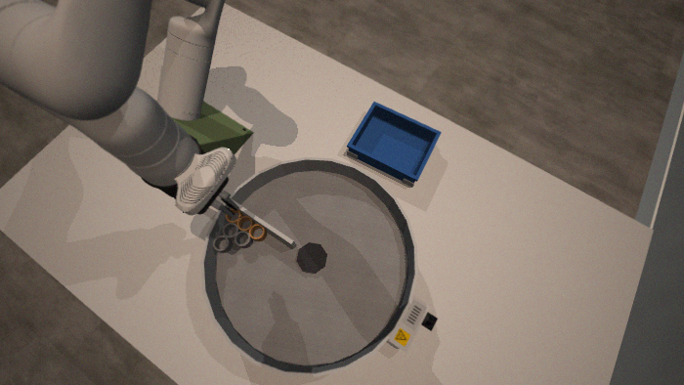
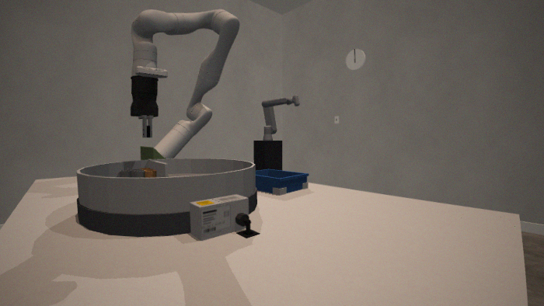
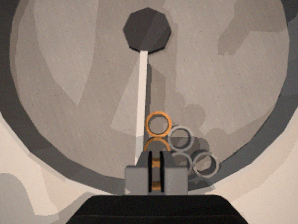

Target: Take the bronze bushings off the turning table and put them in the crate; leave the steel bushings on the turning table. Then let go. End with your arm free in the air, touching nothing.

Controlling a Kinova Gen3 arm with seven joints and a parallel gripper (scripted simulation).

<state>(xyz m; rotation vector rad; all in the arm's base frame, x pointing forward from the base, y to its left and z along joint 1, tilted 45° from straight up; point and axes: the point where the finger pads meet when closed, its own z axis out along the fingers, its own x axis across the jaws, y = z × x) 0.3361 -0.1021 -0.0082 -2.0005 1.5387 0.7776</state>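
The gripper [image 1: 229, 207] [image 2: 147, 137] [image 3: 156, 157] points down, empty, above the turning table's edge; its fingers are close together with a narrow gap. Three bronze bushings stand in a row along the white bar: the inner one [image 1: 263, 235] [image 3: 170, 124], the middle one [image 1: 244, 223] [image 3: 157, 140] and the outer one, partly hidden below the fingers. Three steel bushings stand beside them, one of them [image 1: 221, 249] [image 3: 205, 175] farthest out. All are on the turning table [image 1: 410, 254] [image 2: 155, 194] [image 3: 240, 100]. The blue crate [image 1: 428, 154] [image 2: 268, 182] is empty.
The white bar [image 1: 269, 227] [image 3: 142, 95] runs from the wall towards the dark hub [image 1: 312, 258] [image 3: 147, 30]. A raised wall rings the turning table. A grey control box [image 1: 407, 324] [image 2: 214, 221] stands outside it. A green block [image 1: 215, 129] is at the arm's base.
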